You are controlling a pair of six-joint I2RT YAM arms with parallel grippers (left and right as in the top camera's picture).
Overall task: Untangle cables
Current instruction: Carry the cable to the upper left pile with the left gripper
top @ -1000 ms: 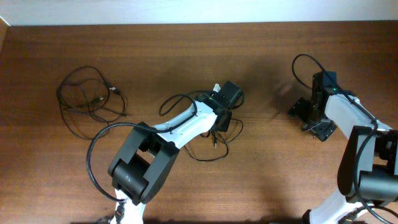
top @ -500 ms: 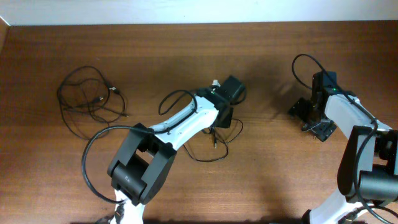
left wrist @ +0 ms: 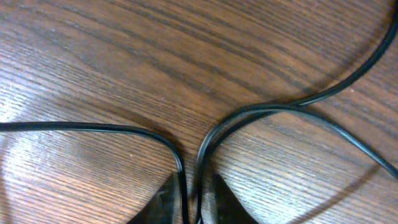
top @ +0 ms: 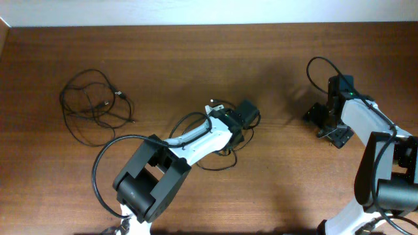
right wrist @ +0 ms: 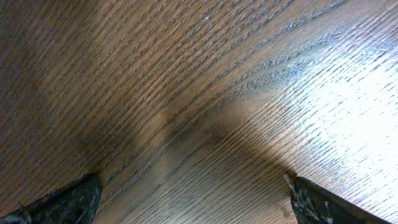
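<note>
1. Bench (top: 196,52): dark wood grain, fills the overhead view and carries everything.
2. My arms: left arm (top: 196,137) reaches from the near edge to mid-bench, wrist tipped down. Right arm (top: 366,121) sits at the far right, well apart from both thin cords.
3. Cable bundle (top: 98,108): far-left side of the bench. Thin black cord in loose overlapping loops, small plugs toward its right side. Well apart from both arms.
4. Loose cable (left wrist: 93,128): thin, black, lies mid-bench under and around my left wrist. In the wrist view, one strand curves in from the left and others from the right. They meet and run side by side twd my fingertips.
5. Left jaws: nearly pressed together, pinching the loose cable where its strands meet. Fingertips (left wrist: 227,202) are down close to the wood.
6. Right jaws: spread wide. Fingertips (right wrist: 65,199) sit at opposite bottom corners of the wrist view, w/ bare bench grain between them.
</note>
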